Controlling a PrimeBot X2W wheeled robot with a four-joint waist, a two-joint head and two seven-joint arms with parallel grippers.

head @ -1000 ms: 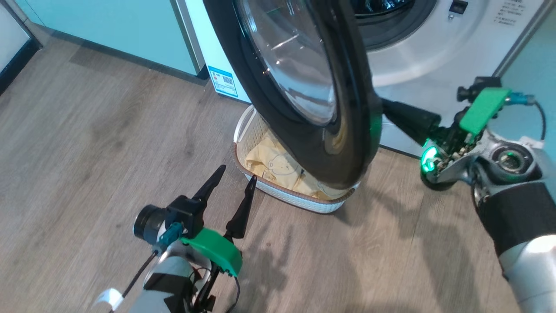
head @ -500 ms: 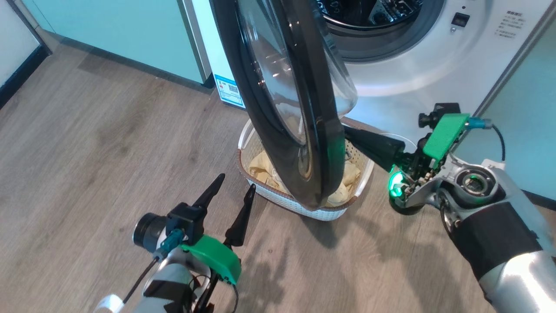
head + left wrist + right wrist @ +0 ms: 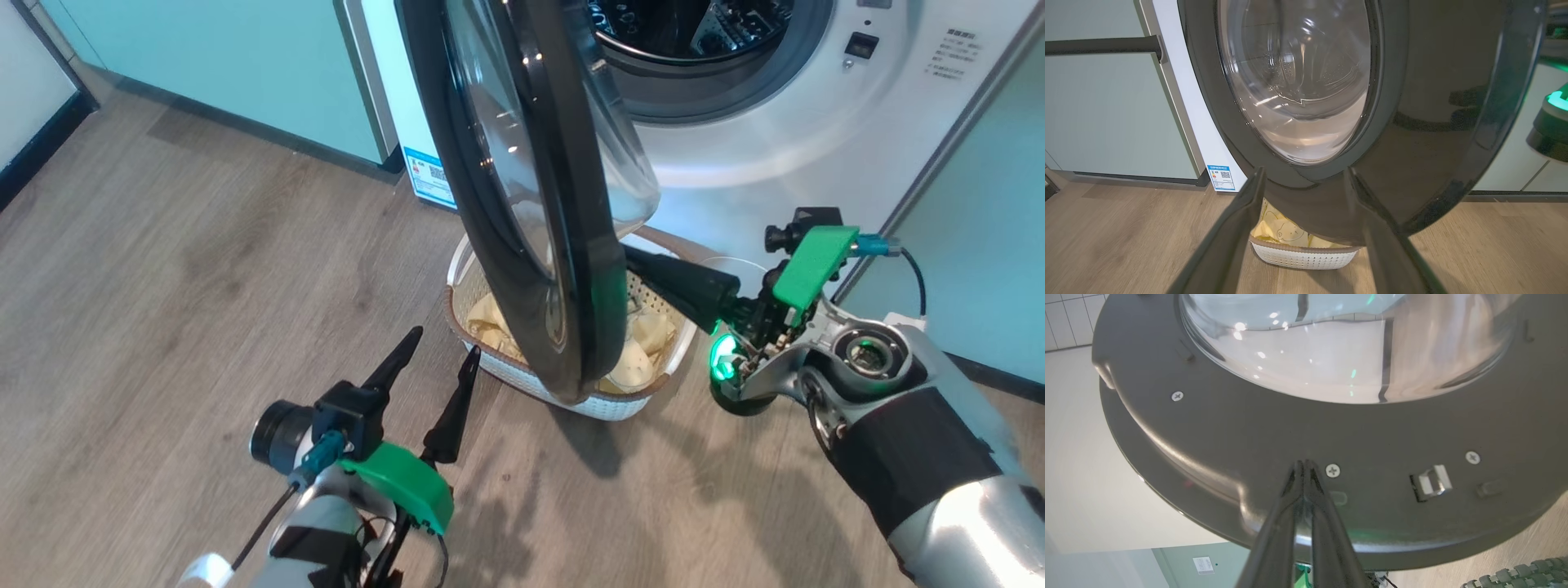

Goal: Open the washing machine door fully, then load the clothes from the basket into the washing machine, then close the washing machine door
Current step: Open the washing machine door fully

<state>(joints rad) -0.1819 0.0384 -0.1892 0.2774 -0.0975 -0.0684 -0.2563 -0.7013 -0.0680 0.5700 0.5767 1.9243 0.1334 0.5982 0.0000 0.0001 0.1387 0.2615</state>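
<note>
right tool (image 3: 1303, 465): fingers closed together, empty, tips against washing machine door (image 3: 1249, 428) inner face
left tool (image 3: 445, 341): fingers spread, empty
basket (image 3: 633, 402): ahead of left tool, holding clothes (image 3: 645, 335)

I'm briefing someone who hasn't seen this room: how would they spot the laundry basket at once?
Find the big white washing machine with its round black door swung open. On the wood floor below that door sits the basket. Unlike the pale green cabinets nearby, it is cream, perforated, brown-rimmed and holds yellow clothes.
</note>
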